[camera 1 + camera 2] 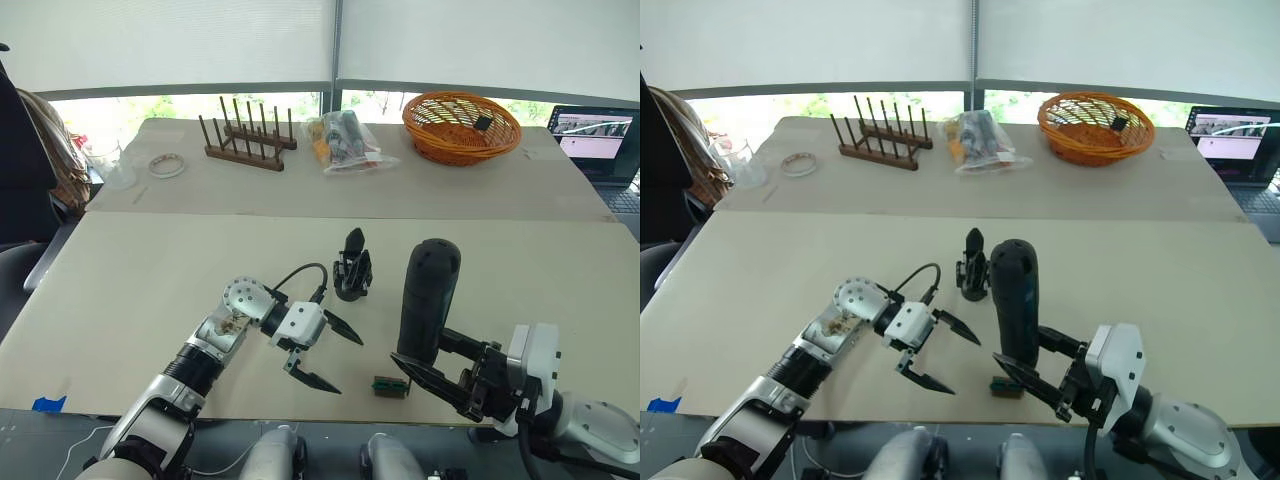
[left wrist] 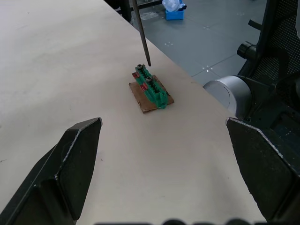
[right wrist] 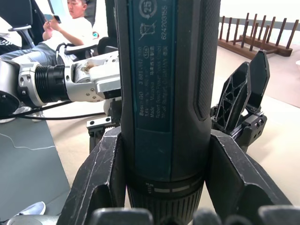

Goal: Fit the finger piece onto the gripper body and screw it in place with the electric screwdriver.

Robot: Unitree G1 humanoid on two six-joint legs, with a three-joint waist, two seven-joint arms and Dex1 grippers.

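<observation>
Lower right of the head view: the right gripper [image 1: 440, 380] is clenched around the electric screwdriver [image 1: 428, 298], held upright with its rounded end up and its thin bit coming down at a small green-and-black block [image 1: 389, 386] near the table's [image 1: 150, 270] front edge. Lower centre, the left gripper [image 1: 326, 353] hangs released with fingers spread wide and nothing between them, just left of that block. Beyond them, mid-frame, the gripper body [image 1: 352, 268] stands on the table with pointed black fingers rising from it, while an orange basket [image 1: 461, 126] sits upper right.
</observation>
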